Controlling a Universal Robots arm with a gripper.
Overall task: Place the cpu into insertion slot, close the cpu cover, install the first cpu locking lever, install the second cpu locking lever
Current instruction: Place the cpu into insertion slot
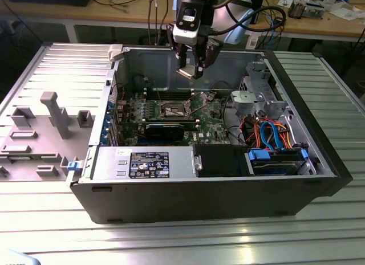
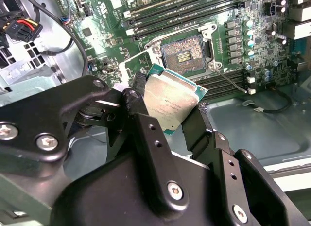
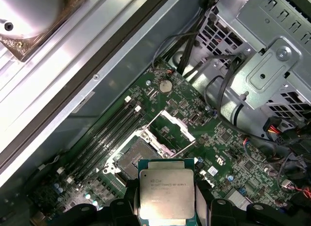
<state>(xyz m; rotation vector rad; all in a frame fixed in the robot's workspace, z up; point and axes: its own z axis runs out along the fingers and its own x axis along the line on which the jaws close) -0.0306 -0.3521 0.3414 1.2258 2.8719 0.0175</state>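
My gripper (image 1: 192,70) hangs inside the open computer case, above the green board, shut on the cpu (image 1: 184,73). The cpu (image 2: 170,102) is a flat square chip with a silvery top, pinched at two opposite edges by the black fingers (image 2: 138,114). Under it lies the insertion slot (image 2: 187,53), a square socket with a dark centre, uncovered. The cpu (image 3: 166,194) hovers well above the insertion slot (image 3: 133,155), apart from it. The cpu cover (image 3: 172,131) stands swung up at one side of the socket. A thin wire lever (image 3: 183,148) is raised next to it.
Memory slots (image 3: 109,131) run along one side of the socket. A metal drive cage (image 1: 259,94) with red and blue cables (image 1: 265,134) fills the exterior view's right part of the case. A black card (image 1: 165,129) lies in front of the socket. Grey fixture blocks (image 1: 51,114) stand on the table at the exterior view's left.
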